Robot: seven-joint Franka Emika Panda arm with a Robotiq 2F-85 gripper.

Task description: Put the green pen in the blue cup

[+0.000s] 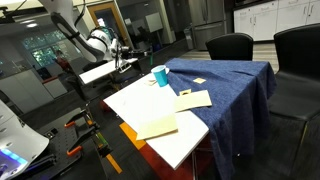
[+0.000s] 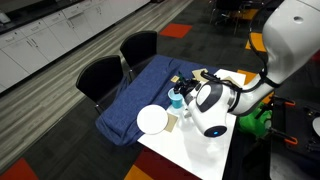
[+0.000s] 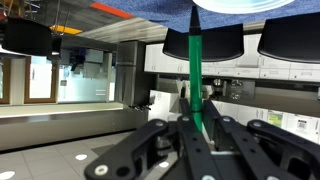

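We see the fingers (image 3: 160, 136) clenched on the thin dark-green stick pen (image 3: 195, 62); the small teal-blue cylindrical cup (image 1: 160, 75) stands upright on the white worktop (image 1: 185, 146)

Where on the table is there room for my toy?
The blue cloth is bare toward the chairs. The white tabletop looks free between the blue cup and the near yellow paper. The cloth's edge, with cup and papers, is crowded.

Dark-green pen (image 3: 196, 60) between the black gripper (image 3: 197, 112) fingers. On the white table (image 1: 125, 100): teal-blue cup (image 1: 160, 74), pale-yellow sheets (image 1: 155, 126), mottled navy cloth (image 1: 235, 85). Behind the table: 2 black chairs (image 1: 229, 45).
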